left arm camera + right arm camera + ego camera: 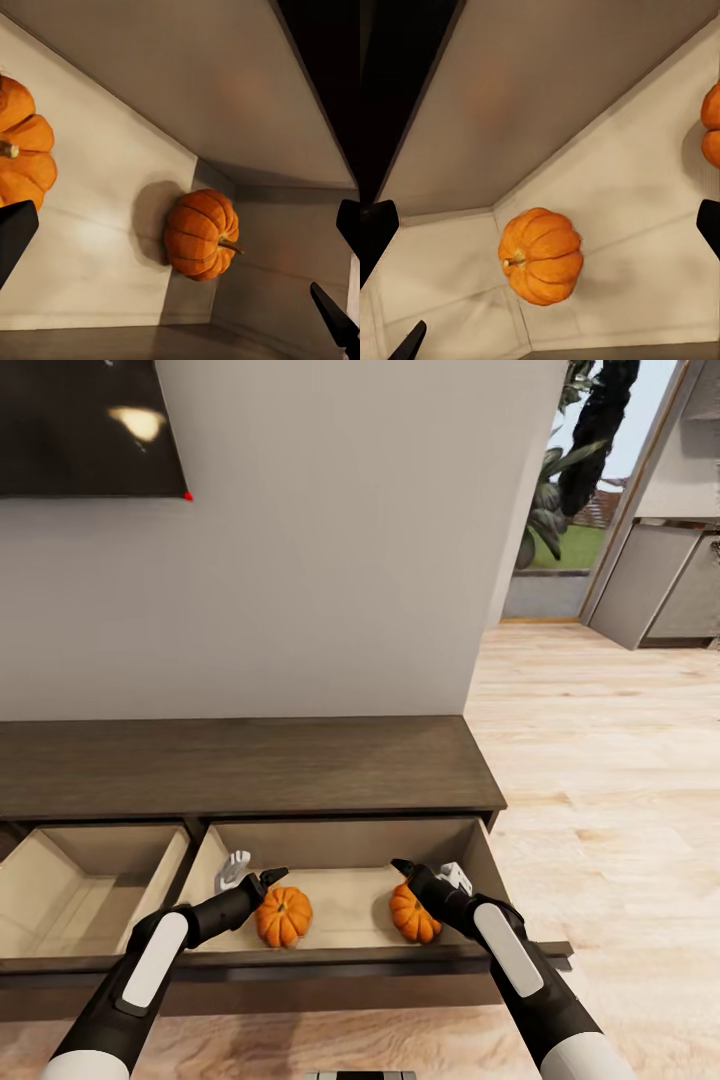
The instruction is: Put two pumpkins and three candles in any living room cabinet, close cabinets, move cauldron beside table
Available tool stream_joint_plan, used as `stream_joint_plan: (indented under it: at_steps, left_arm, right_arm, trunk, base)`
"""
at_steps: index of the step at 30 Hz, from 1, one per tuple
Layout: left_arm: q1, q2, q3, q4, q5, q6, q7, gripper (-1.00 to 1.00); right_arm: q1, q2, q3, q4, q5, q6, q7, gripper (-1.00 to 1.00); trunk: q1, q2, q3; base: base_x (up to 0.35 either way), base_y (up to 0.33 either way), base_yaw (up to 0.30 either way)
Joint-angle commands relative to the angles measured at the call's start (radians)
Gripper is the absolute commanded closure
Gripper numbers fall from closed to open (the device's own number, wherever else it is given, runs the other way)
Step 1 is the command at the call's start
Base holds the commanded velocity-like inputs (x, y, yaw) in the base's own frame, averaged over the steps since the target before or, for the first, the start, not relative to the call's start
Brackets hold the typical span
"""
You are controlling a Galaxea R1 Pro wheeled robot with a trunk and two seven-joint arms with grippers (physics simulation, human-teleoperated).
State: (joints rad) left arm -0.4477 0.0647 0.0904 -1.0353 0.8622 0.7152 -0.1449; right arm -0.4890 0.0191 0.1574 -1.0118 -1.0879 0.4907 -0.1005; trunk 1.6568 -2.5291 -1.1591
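Two ribbed orange pumpkins [283, 916] in pale drawer [340, 850], both pincers [268, 877] [405, 868] wide, empty.

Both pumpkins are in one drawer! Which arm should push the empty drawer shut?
Probably left: the open left gripper is nearer the empty pale-beige drawer, while the right gripper hangs farther away over a round orange pumpkin.

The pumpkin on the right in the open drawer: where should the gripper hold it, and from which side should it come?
Take the right pumpkin across its round ribbed body, coming from above with the right gripper open wide. It sits upright, stem up, on the drawer floor, close to the drawer's right wall, so a sideways approach looks cramped. The stem seems too small to hold.
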Motion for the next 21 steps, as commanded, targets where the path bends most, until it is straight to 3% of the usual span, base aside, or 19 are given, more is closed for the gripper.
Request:
stream_joint_plan:
  at_steps: [1, 9, 14, 21]
  left_arm:
    - [-0.001, 0.0, 0.002, 0.0, -0.002, 0.006, -0.004, -1.0]
    - [0.0, 0.003, 0.002, 0.0, 0.003, 0.006, -0.007, -1.0]
    - [-0.001, 0.009, -0.007, 0.0, 0.077, 0.026, -0.007, -1.0]
    - [-0.001, 0.01, -0.006, 0.0, 0.095, 0.055, -0.007, -1.0]
  right_arm:
    - [0.0, 0.0, 0.001, -0.002, -0.011, 0.002, -0.01, -1.0]
    - [0.0, -0.001, 0.001, -0.003, -0.011, 0.004, -0.009, -1.0]
    - [0.0, -0.001, 0.001, -0.003, -0.012, 0.007, -0.006, -1.0]
    - [0.0, -0.002, 0.001, -0.005, -0.013, 0.008, -0.004, -1.0]
  trunk:
    - [-0.001, 0.0, 0.003]
    - [-0.004, 0.002, 0.034]
    - [-0.006, 0.003, 0.053]
    - [-0.01, 0.005, 0.08]
  base:
    - [0.0, 0.0, 0.0]
    - [0.0, 0.0, 0.0]
    - [0.0, 0.0, 0.0]
    - [0.0, 0.0, 0.0]
